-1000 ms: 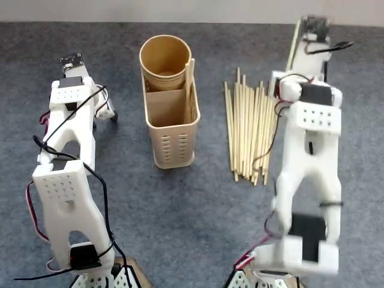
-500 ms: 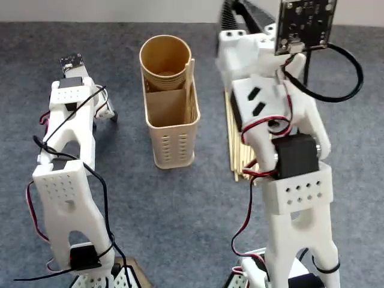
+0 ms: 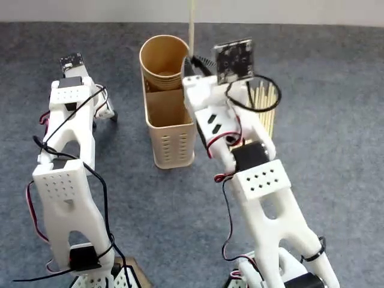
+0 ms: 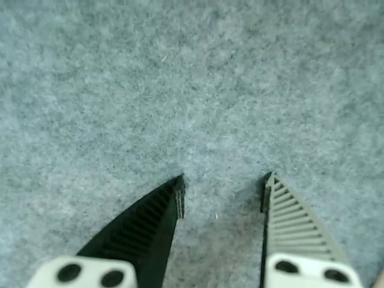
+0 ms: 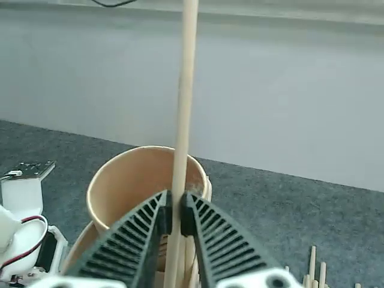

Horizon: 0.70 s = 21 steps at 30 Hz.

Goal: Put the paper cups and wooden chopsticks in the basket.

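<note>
The left gripper [image 4: 222,186] rests open on the grey carpeted table [image 4: 180,72]. Brown paper cups [image 3: 163,57] sit stacked in the far compartment of the beige slotted plastic basket [image 3: 174,147]. Just beside them, the right gripper [image 5: 176,219] pinches one upright wooden chopstick [image 5: 187,90]. The loose chopsticks [image 3: 267,105] lie on the table further right.

Grey table cover [image 3: 336,72] looks like rough, fuzzy cloth. Basket [image 3: 174,147] is matt cream plastic; the cup [image 3: 157,57] at its twelve o'clock end, matt brown paper. Chopstick [image 5: 187,90]: pale smooth wood.
</note>
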{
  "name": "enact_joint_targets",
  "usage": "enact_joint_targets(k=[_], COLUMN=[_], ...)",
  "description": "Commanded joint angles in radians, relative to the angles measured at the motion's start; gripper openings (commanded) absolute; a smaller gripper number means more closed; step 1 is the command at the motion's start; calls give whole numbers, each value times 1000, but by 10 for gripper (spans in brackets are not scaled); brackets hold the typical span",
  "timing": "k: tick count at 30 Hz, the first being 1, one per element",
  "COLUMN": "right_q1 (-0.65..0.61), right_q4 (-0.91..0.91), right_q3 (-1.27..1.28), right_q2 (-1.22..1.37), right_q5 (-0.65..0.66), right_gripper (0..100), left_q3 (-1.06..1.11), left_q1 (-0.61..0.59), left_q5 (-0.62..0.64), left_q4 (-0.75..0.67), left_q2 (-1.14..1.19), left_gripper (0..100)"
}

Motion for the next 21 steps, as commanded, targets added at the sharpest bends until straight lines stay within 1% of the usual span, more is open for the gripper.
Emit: enact_joint_targets(k=[1,3,4,8,9,10,12,14,16,19,21], right_q1=[-8,-7,-5,-7,-7,-4,-1,21,53,177,271], right_q4=[-19,-15,2,156,202,249,348,427,545,728,814], right_q3=[-1,-2,-7,-122,-162,-208,-305,-389,-464,-556,-555], right_q2=[-35,-35,-35,-36,-36,-36,-51,-88,-131,-159,-131], right_q5=[14,15,17,17,17,17,17,17,17,17,18], right_gripper=[6,25,53,255,290,305,304,303,303,303,303], left_q3=[-22,-22,-22,-22,-22,-22,-22,-30,-42,-42,-44], left_q1=[2,2,2,1,1,2,2,4,4,4,5], left_q5=[-11,-11,-11,-11,-11,-11,-11,-12,-12,-12,-26], left_q4=[-14,-14,-14,-14,-15,-15,-15,-14,-9,-9,-8], left_q2=[1,1,1,1,1,1,1,2,7,7,7], left_gripper=[217,217,217,217,217,217,217,217,217,217,217])
